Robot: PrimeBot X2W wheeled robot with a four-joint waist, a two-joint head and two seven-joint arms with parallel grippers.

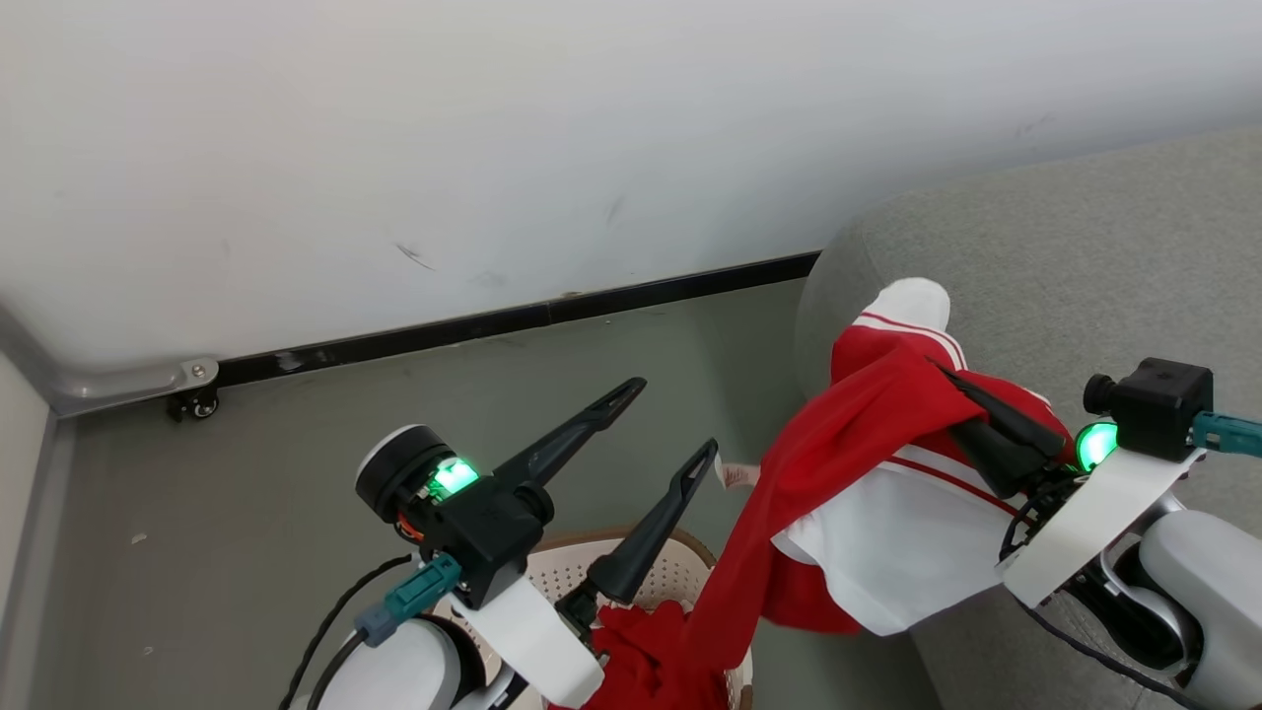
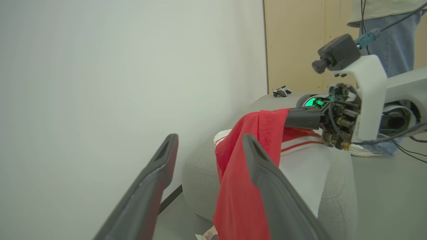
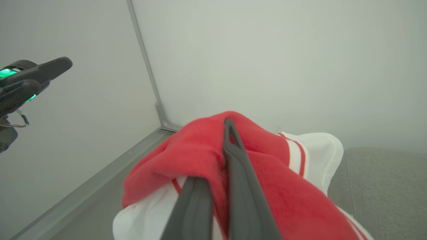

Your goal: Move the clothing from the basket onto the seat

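With our right end effector [image 1: 946,373] clamped on the clothing [image 1: 848,434] we drape it over the seat [image 1: 1085,256] edge, its tail apparently trailing into the basket [image 1: 567,577] below our empty, spread left end effector [image 1: 672,416].

Red-and-white clothing [image 1: 887,513] drapes over the rounded edge of the grey seat [image 1: 1085,247]; the basket [image 1: 680,564] stands on the floor [image 1: 246,473] beside it.

Nothing really readable here tbh. A little white tag [image 1: 737,476] hangs off the edge of the clothing [image 1: 858,434] with some reddish print on it, but it's way too small and blurry to make out.
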